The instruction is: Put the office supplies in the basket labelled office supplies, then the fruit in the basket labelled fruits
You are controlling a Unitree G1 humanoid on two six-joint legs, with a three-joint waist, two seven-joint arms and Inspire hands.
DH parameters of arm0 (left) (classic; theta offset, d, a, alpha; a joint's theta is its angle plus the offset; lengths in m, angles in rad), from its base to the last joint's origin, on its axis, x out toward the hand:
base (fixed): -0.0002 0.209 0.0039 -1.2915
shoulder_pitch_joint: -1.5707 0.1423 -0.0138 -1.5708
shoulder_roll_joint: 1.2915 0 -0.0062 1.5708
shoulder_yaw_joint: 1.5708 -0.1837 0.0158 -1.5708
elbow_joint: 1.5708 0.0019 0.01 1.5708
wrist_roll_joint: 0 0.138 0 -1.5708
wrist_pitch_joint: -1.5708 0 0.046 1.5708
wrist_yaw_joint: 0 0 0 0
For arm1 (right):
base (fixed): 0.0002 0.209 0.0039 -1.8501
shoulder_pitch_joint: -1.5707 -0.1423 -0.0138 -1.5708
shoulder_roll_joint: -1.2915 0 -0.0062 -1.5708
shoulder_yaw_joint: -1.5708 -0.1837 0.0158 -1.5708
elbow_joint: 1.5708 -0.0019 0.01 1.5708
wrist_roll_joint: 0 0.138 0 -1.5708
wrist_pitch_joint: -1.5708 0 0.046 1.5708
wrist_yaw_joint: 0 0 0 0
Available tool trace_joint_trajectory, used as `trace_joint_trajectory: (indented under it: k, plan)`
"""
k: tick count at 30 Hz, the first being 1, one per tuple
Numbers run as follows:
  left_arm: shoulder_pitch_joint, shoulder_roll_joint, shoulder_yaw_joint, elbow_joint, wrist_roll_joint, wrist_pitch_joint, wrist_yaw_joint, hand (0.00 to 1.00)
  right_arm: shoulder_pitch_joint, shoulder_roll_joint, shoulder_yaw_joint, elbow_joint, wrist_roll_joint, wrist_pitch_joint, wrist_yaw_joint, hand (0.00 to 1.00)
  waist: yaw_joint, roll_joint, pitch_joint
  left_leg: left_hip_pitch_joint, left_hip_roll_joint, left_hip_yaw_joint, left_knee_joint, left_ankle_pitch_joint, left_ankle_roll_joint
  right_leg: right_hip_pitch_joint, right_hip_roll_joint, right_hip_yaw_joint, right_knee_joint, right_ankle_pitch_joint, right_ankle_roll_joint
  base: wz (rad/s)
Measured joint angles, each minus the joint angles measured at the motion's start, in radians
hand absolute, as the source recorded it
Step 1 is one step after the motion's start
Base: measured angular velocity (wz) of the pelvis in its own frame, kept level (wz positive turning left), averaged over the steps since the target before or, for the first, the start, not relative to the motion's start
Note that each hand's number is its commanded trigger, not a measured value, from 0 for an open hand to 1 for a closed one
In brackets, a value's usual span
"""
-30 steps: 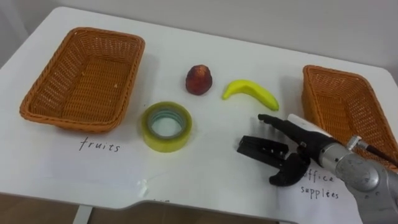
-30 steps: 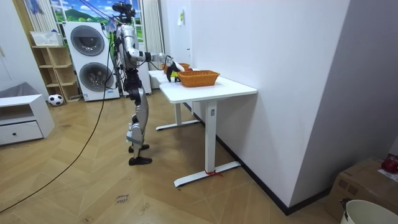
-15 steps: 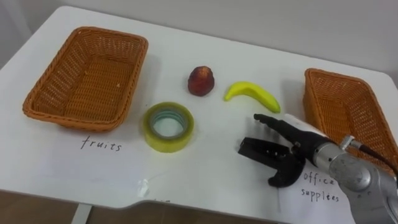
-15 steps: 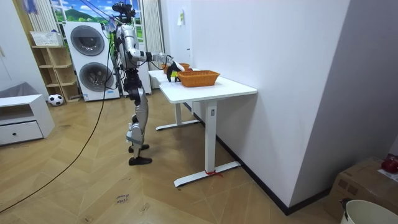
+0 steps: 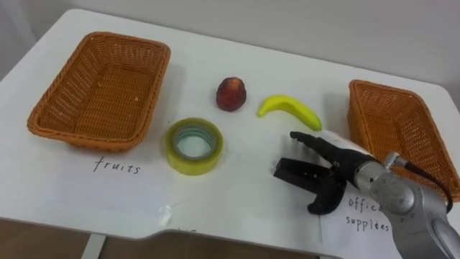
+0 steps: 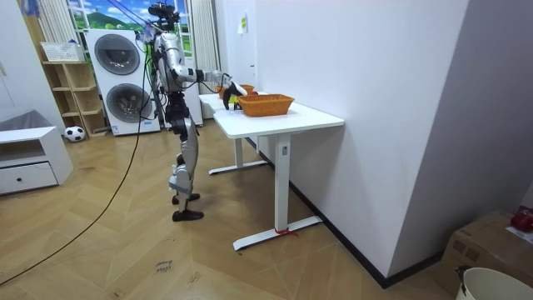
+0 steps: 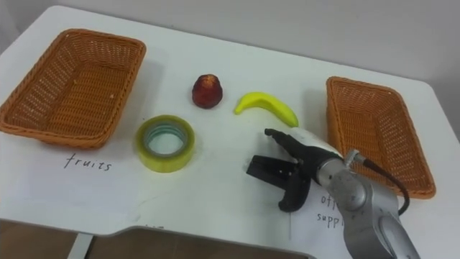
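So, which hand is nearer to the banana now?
Right. The right hand is just on the robot's side of the banana, not touching it; the left hand is nowhere near it.

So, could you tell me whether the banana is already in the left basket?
No, the banana lies on the white table beside the red fruit.

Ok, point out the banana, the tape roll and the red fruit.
banana (image 5: 289,106), left eye view, middle of its curve.
tape roll (image 5: 192,167), left eye view, its front wall.
red fruit (image 5: 231,93), left eye view, its centre.
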Motion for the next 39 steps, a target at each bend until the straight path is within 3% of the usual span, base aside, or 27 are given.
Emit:
trace_joint_trajectory:
  k: [10, 11, 12, 18, 27, 36, 39]
  plan:
    - [-0.002, 0.000, 0.000, -0.005, 0.000, 0.013, 0.003, 0.00, -0.047, -0.003, -0.001, 0.062, 0.000, 0.026, 0.047, 0.00, 0.021, -0.001, -0.0008, 0.003, 0.000, -0.005, 0.002, 0.000, 0.000, 0.008, -0.001, -0.015, -0.003, 0.000, 0.000, 0.01]
    - [-0.003, 0.000, 0.000, -0.005, -0.001, 0.014, 0.003, 0.00, -0.048, -0.003, -0.001, 0.064, -0.001, 0.026, 0.048, 0.15, 0.021, -0.001, -0.0009, 0.003, 0.000, -0.006, 0.003, 0.000, 0.000, 0.009, -0.001, -0.015, -0.003, 0.000, 0.000, 0.00]
    - [-0.003, 0.000, 0.000, -0.005, -0.003, 0.018, 0.003, 0.00, -0.048, -0.003, -0.001, 0.066, -0.001, 0.026, 0.050, 1.00, 0.021, -0.001, -0.0009, 0.004, 0.000, -0.008, 0.003, 0.000, 0.000, 0.010, -0.001, -0.016, -0.003, 0.000, 0.000, 0.03]
    - [-0.003, 0.000, 0.000, -0.004, -0.004, 0.026, 0.003, 0.00, -0.053, -0.003, -0.001, 0.077, -0.001, 0.024, 0.049, 1.00, 0.023, -0.001, -0.0009, 0.005, 0.000, -0.009, 0.004, 0.000, 0.000, 0.012, 0.000, -0.017, -0.002, 0.000, -0.001, 0.00]
    - [-0.003, 0.000, 0.000, -0.004, -0.005, 0.027, 0.003, 0.00, -0.073, 0.002, 0.000, 0.108, -0.025, 0.022, -0.058, 1.00, 0.028, 0.000, -0.0016, 0.005, 0.000, -0.011, 0.005, 0.000, 0.000, 0.013, 0.000, -0.019, -0.003, 0.001, -0.002, 0.00]
    - [-0.013, 0.000, 0.000, -0.004, -0.005, 0.027, 0.004, 0.00, -0.093, 0.002, 0.009, 0.143, -0.042, 0.018, -0.095, 1.00, 0.036, 0.000, -0.0019, 0.003, -0.001, -0.017, 0.003, 0.000, 0.000, 0.012, -0.001, -0.023, -0.005, 0.001, -0.002, 0.01]
    - [-0.011, 0.001, 0.001, -0.005, -0.004, 0.027, 0.007, 0.00, -0.093, 0.002, 0.007, 0.141, -0.035, 0.017, -0.095, 1.00, 0.037, -0.004, -0.0055, 0.002, -0.001, -0.025, 0.002, 0.000, 0.000, 0.013, 0.000, -0.024, -0.005, 0.001, -0.002, 0.05]
